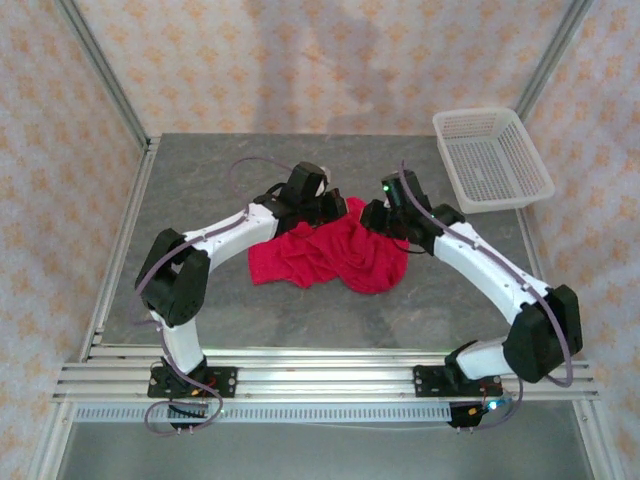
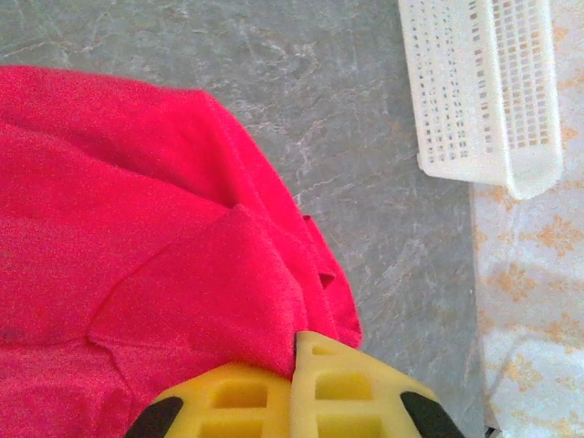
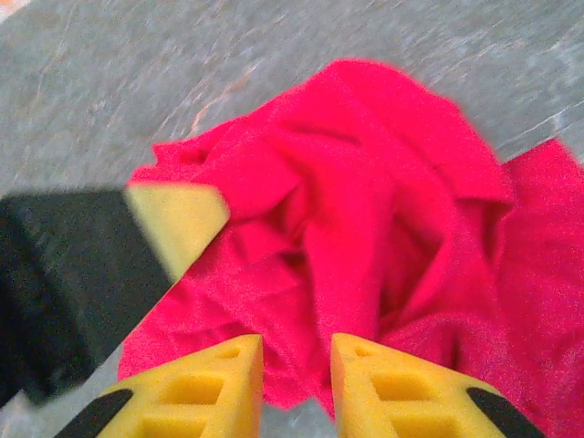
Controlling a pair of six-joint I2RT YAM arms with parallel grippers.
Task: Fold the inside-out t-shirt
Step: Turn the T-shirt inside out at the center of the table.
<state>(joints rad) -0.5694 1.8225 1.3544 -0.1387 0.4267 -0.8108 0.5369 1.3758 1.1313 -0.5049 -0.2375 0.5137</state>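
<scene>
The jaws of my left gripper [image 2: 297, 351] are closed, and a peak of red cloth is drawn up into the line where they meet, so I judge that they pinch the shirt. The jaws of my right gripper [image 3: 297, 351] stand a little apart, with cloth showing in the narrow gap, and I judge that they grip nothing firmly. The grey table [image 1: 200, 180] carries everything. On its middle, between the two wrists and touching only the left, lies the inside-out t-shirt [image 1: 330, 258], in a crumpled heap and not spread out. The white mesh basket [image 1: 492, 160] stands well apart at the far right corner. The shirt looks light, soft and limp: I expect it to sag under its own weight and to keep no shape. It will not break, but one layer can slip from another when I pull. So I would take hold at an edge, not in the middle of the heap. In the left wrist view a flat flap [image 2: 196, 292] with a clear edge leads to the closed tips, and this looks like a good place. In the right wrist view I see only deep wrinkles [image 3: 365, 228], and I cannot tell which part is sleeve or hem.
</scene>
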